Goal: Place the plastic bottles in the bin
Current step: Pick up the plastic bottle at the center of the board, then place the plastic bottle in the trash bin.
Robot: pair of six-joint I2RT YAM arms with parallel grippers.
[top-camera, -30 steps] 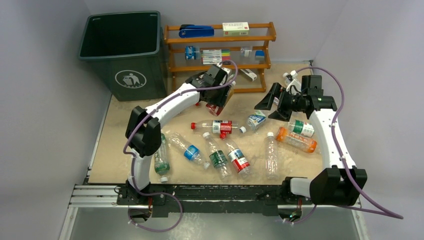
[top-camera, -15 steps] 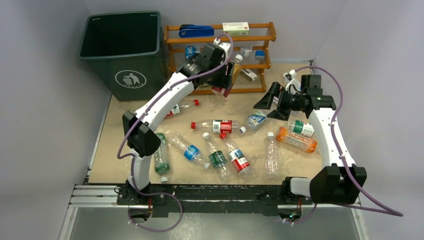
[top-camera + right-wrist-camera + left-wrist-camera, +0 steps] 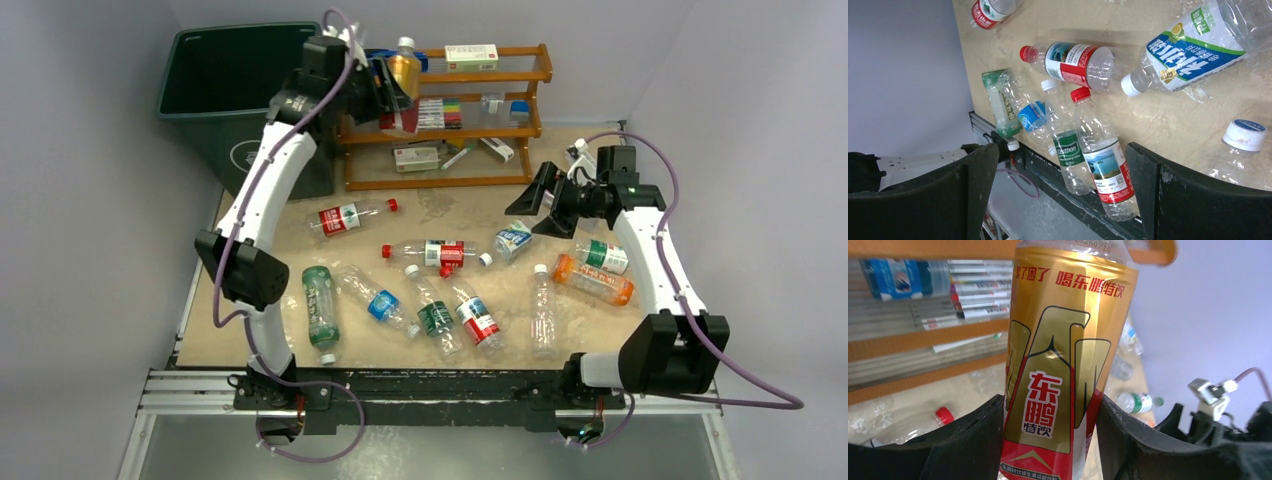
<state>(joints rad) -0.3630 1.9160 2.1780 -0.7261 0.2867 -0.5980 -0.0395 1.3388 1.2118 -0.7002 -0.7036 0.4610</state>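
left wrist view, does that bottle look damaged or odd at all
No: the gold bottle, held in the left gripper, has a smooth label with no dents showing. No spill shows.

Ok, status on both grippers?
Left gripper shut on gold bottle, high, short of the bin. Right gripper open, empty. Wooden rack just behind the bottle.

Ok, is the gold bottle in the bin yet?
Out: the left gripper holds the gold bottle by the wooden rack, beside the bin.
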